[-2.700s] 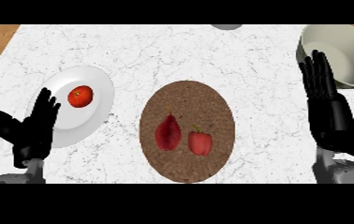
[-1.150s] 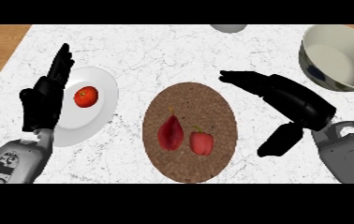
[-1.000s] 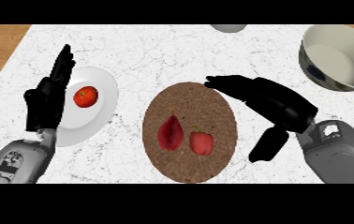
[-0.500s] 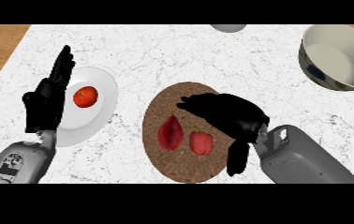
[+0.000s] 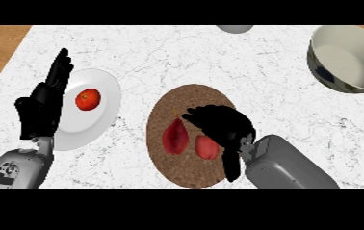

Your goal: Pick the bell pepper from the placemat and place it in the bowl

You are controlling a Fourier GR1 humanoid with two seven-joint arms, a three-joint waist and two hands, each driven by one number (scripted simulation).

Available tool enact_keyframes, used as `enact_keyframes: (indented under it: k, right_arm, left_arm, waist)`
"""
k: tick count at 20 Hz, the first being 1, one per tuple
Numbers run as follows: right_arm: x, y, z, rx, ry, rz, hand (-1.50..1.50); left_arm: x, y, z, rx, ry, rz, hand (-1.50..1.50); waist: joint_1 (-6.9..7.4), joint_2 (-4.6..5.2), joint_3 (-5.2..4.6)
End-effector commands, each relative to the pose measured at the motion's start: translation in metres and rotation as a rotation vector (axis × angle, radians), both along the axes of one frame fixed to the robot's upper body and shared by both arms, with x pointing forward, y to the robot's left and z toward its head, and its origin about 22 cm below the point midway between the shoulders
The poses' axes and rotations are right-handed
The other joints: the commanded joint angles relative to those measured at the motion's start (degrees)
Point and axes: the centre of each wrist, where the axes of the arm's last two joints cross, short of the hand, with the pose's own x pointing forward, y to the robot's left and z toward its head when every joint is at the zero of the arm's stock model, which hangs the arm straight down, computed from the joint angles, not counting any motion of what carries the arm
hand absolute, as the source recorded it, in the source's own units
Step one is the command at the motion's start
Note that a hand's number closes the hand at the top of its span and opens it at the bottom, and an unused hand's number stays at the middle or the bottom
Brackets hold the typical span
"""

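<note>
- I am at the reaching step: my right hand (image 5: pixel 222 124) is over the round brown placemat (image 5: pixel 190 95), above the bell pepper (image 5: pixel 207 147), and I judge the grasp is not yet made.
- The bell pepper lies on the placemat, toward its near side and a little right of its middle, with a darker red, pointed vegetable (image 5: pixel 175 136) just beside it on the left.
- My right hand's fingers arch downward over the pepper's upper edge, partly open; I see nothing held, and I cannot tell whether the fingertips touch the pepper.
- Next, as I judge it, I must lower and close around the pepper alone, keeping clear of the vegetable beside it, then lift and carry it to the bowl (image 5: pixel 342 60), which stands well apart from the placemat, up and to the right.
- My left hand (image 5: pixel 44 103) rests open, fingers up, left of the placemat, at the edge of a white plate (image 5: pixel 86 128) holding a tomato (image 5: pixel 88 99).
</note>
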Motion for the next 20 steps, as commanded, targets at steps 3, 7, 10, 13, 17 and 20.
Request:
enact_keyframes:
  k: [3,7,10,13,17,20]
  right_arm:
    - [0.009,-0.016,-0.02,-0.015,0.007,-0.009,-1.5]
    - [-0.001,0.001,-0.047,-0.029,0.012,-0.021,-1.5]
    - [0.026,0.014,-0.047,-0.022,0.022,-0.004,-1.5]
    - [0.017,0.011,-0.042,-0.016,0.019,-0.009,-1.5]
    - [0.025,0.018,-0.069,-0.077,0.011,0.104,1.5]
    - [0.017,0.027,-0.076,-0.027,-0.061,0.13,1.5]
  left_arm:
    - [-0.01,-0.003,0.018,0.005,0.002,0.005,0.0]
    - [-0.008,-0.01,-0.002,-0.006,0.003,0.012,0.0]
    - [-0.02,0.007,-0.008,0.009,0.007,0.008,0.0]
    - [-0.015,0.005,-0.014,0.003,-0.003,-0.025,0.0]
    - [0.003,0.002,0.008,-0.002,-0.002,-0.009,0.0]
    - [0.005,0.007,-0.003,0.01,-0.012,-0.003,0.0]
  waist:
    - [0.06,-0.02,0.03]
    - [-0.15,0.02,0.01]
    - [0.26,0.08,0.01]
    - [-0.12,0.02,0.0]
    - [0.17,0.15,0.01]
    - [-0.02,0.1,0.01]
